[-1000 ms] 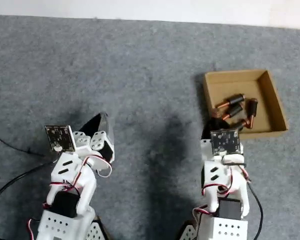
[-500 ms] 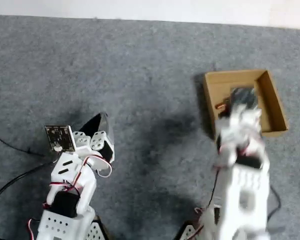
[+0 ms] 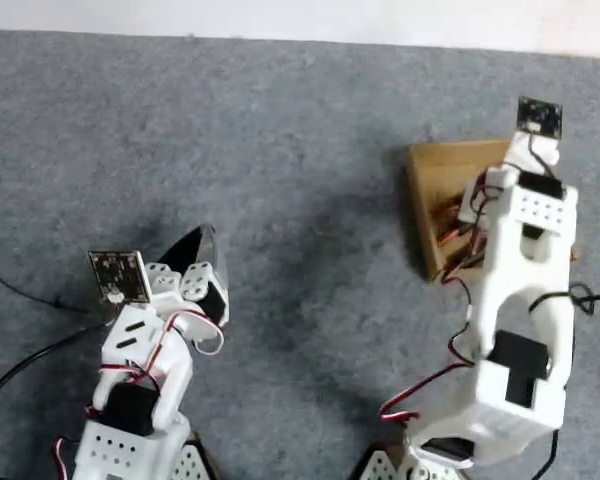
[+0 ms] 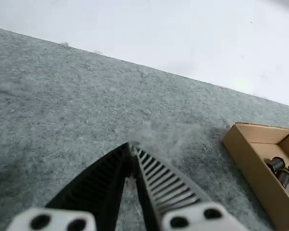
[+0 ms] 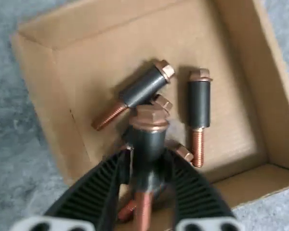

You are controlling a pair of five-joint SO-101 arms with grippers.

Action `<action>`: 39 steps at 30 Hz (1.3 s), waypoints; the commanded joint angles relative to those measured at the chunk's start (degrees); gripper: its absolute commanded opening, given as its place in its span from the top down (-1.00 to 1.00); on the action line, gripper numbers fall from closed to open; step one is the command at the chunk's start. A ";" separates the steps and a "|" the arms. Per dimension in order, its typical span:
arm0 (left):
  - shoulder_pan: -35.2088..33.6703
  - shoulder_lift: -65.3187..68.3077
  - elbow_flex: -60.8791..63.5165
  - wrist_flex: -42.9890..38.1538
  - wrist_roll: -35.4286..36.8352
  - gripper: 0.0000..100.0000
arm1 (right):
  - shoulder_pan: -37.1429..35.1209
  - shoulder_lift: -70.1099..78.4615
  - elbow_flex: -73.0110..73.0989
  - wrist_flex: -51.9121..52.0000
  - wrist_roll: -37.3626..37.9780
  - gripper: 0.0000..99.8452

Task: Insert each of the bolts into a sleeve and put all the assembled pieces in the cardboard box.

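The cardboard box (image 5: 86,29) lies under my right gripper (image 5: 147,162), which is opening around an assembled piece (image 5: 147,139): a copper bolt inside a dark sleeve, head pointing away from the wrist. It hangs just above the box floor. Below it rest other assembled pieces, one slanted (image 5: 144,89), one straight (image 5: 200,103), and more partly hidden under the upper one. From above, the right arm (image 3: 520,230) stretches over the box (image 3: 430,170). My left gripper (image 4: 133,153) is shut and empty over the grey carpet at the front left, far from the box (image 4: 253,159).
Grey carpet (image 3: 280,150) covers the table, with a white wall strip (image 3: 300,15) along the far edge. The left arm (image 3: 150,330) sits folded at the front left. A black cable (image 3: 30,295) trails beside it.
The right arm has swung from its folded pose near the front out over the cardboard box and now covers most of it. The left arm has not moved.
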 commanded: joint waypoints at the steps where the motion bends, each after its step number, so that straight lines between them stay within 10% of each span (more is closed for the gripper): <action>1: -0.75 -0.57 1.10 0.09 -0.53 0.98 | 0.40 -0.22 -5.49 3.74 -0.35 0.49; 11: -0.75 -0.57 1.10 0.09 -0.62 0.98 | -1.10 -19.47 1.36 5.32 -0.70 0.39; 26: -0.75 -0.57 1.10 0.26 -0.62 0.98 | -13.41 -81.01 72.75 -26.86 -0.26 0.39; 39: -0.75 -0.48 1.10 7.74 -1.32 0.98 | -13.85 -109.41 97.01 -21.41 -0.35 0.39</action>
